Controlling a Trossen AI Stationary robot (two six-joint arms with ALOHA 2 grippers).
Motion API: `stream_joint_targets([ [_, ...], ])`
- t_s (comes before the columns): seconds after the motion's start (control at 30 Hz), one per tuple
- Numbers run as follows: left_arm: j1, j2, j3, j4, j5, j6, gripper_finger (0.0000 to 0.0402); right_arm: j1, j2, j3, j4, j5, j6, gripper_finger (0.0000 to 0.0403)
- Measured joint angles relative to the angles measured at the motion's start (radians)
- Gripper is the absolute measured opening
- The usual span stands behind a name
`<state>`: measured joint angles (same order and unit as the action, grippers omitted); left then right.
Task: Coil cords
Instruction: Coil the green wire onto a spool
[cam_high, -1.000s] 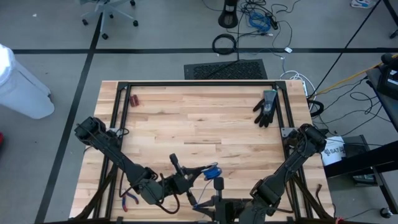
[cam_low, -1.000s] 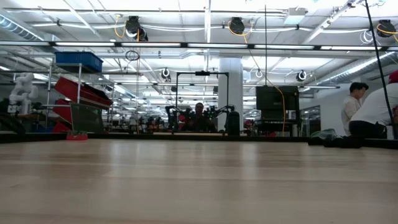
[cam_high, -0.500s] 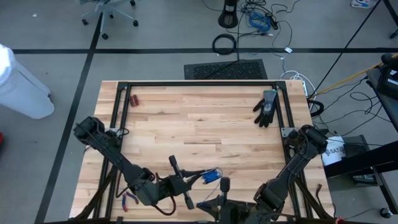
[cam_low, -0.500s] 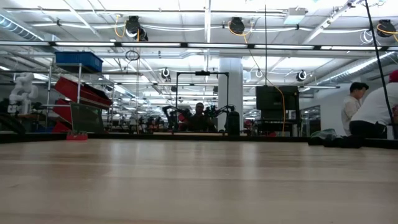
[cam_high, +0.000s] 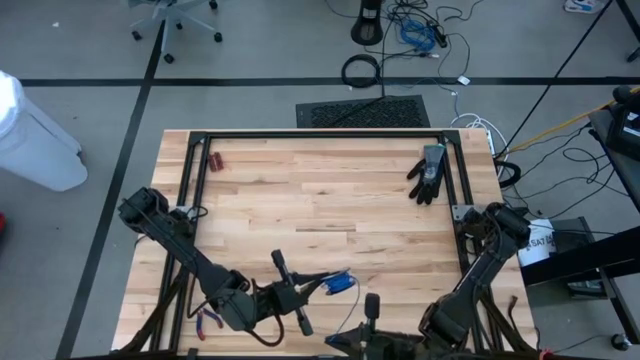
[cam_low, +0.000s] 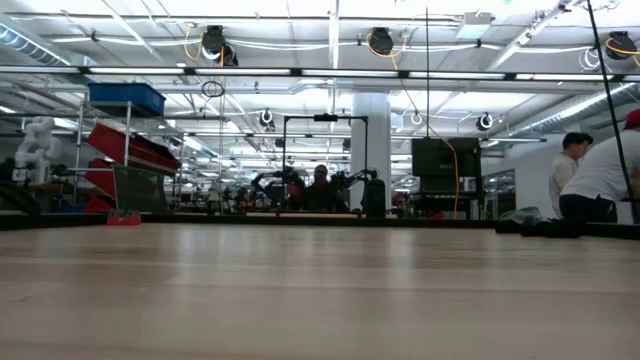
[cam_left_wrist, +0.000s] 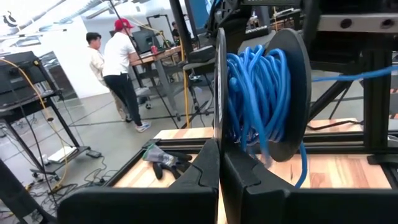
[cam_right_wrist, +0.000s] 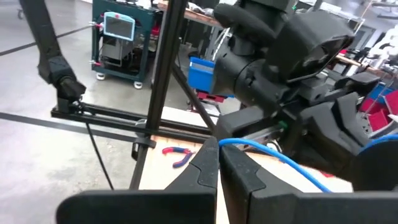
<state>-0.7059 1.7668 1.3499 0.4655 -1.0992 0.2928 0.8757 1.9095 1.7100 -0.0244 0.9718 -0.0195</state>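
High view: left gripper high over the near edge of the desk, clenched, with the cord just beside it, a small blue bundle near the desk's front middle. Right gripper at the very front edge, just right of the cord, also clenched; no clear grasp on the cord visible from here. Black glove near the far right corner, well apart from both arms. Small red item near the far left corner. Red-handled pliers at the front left, beside the left arm.

Low view: bare wood of the desk across the lower half, neither gripper nor cord in sight. Two people at the right edge of the room beyond.

Left wrist view: fingers pressed together, the rim of the cord's spool between them. Blue cord wound in many loops just past the fingertips, one strand hanging down toward the desk. Glove farther off on the desk. Two people standing in the room behind.

Right wrist view: fingers closed against each other, a thin blue strand of cord running just beyond the tips; contact not clear. Left arm's dark wrist close ahead. Pliers on the desk beyond.
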Motion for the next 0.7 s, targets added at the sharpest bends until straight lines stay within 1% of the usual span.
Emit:
stream_joint_targets([
  [0.1,-0.005,-0.006,0.0,0.0,0.0,0.0,0.0,0.004,0.0,0.0,-0.032,0.0,0.026,0.0],
  [0.23,-0.025,-0.027,-0.001,0.025,0.001,0.0,0.0,0.003,0.0,0.0,-0.119,0.0,0.106,0.0],
  [0.33,-0.042,-0.044,-0.001,0.036,0.025,0.0,0.0,0.0,0.0,0.0,-0.189,0.007,0.168,0.0],
  [0.47,-0.064,-0.059,-0.001,0.036,0.059,0.0,0.0,0.001,0.0,0.0,-0.247,0.075,0.213,0.0],
  [0.57,-0.075,-0.066,-0.002,0.037,0.095,0.001,0.0,0.001,0.0,0.0,-0.258,0.123,0.22,0.0],
  [0.7,-0.088,-0.078,-0.002,0.033,0.132,0.002,0.0,0.003,-0.002,0.0,-0.274,0.162,0.245,0.0],
])
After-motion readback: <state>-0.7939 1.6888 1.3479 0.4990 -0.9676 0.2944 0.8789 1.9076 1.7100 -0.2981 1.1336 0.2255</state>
